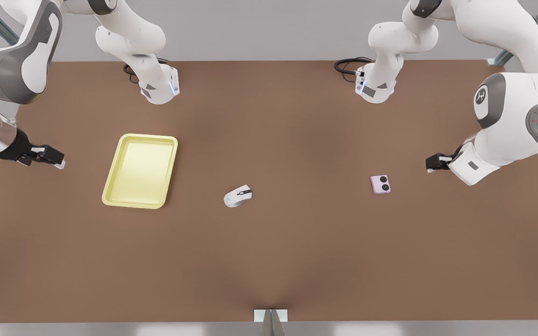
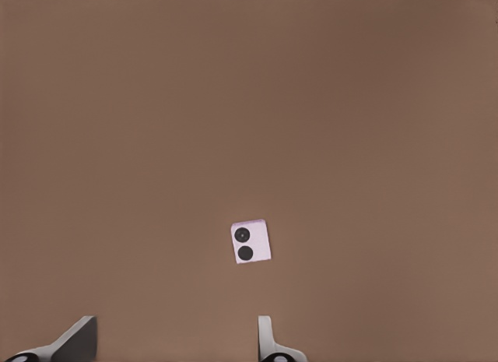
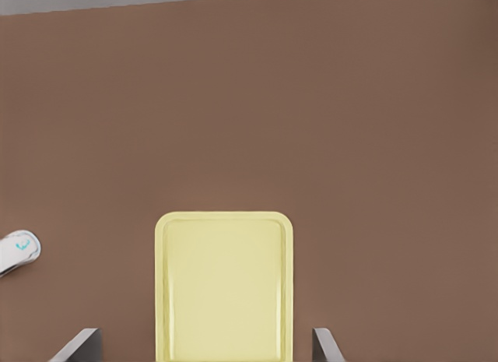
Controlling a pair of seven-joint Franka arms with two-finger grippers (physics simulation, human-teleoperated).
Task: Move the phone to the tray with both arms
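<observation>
The pale yellow tray (image 1: 140, 171) lies on the brown table (image 1: 297, 252) with nothing in it, its long axis running roughly toward the arm bases. The phone (image 1: 380, 184) lies flat toward the front view's right, well apart from the tray, its two black circles facing up. A white computer mouse (image 1: 238, 196) sits between them. The left gripper (image 1: 433, 163) hovers near the phone, fingers (image 2: 78, 339) spread wide. The right gripper (image 1: 54, 158) hovers beside the tray, likewise spread wide.
</observation>
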